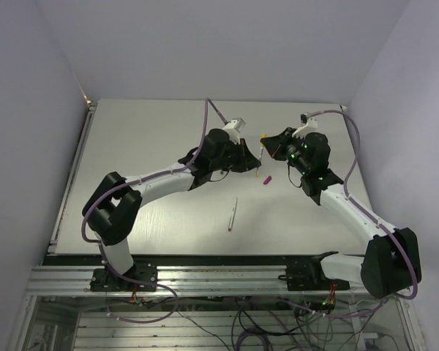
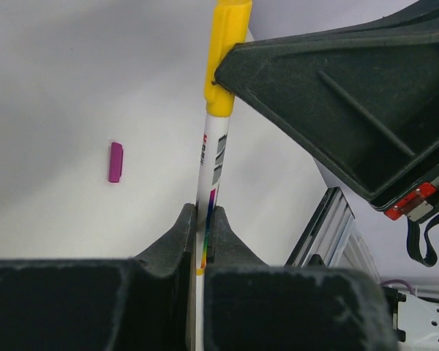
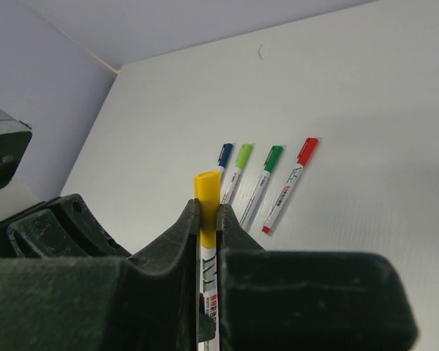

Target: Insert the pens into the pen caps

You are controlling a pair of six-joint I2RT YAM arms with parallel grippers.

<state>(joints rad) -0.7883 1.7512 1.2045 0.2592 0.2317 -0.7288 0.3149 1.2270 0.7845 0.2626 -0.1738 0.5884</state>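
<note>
Left gripper (image 2: 203, 219) pinches the pen (image 2: 214, 157) barrel; right gripper (image 3: 207, 212) pinches its yellow cap (image 3: 206, 191), above the table (image 1: 146, 146).
If the two are pushed together off-axis, the cap may jam crooked or slip from the tight grip.

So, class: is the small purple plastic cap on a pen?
Off: the purple cap lies by itself, flat on the white table.
</note>
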